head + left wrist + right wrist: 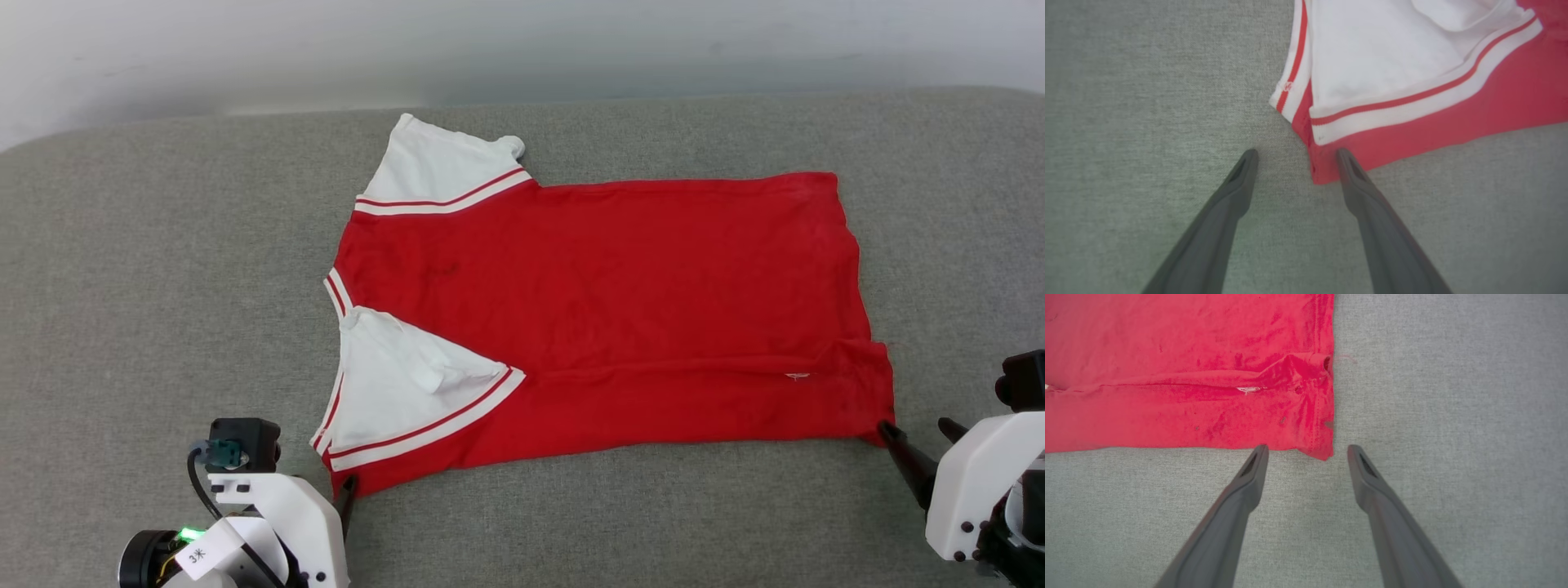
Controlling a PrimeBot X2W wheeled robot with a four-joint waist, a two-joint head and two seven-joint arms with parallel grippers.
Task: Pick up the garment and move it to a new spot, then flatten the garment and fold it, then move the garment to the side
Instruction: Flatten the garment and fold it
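Grey fabric surface (pixel 163 286) — pale wall (pixel 326 49) behind

garment (pixel 1412 81) cropped top and right, slightly blurred

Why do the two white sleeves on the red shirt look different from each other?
The far sleeve sticks out past the red shirt onto the grey surface; the near sleeve is folded in over the red. The far sleeve lies smooth with one curled corner; the near sleeve has a puckered bump in its middle. Both are white with red-and-white striped trim.
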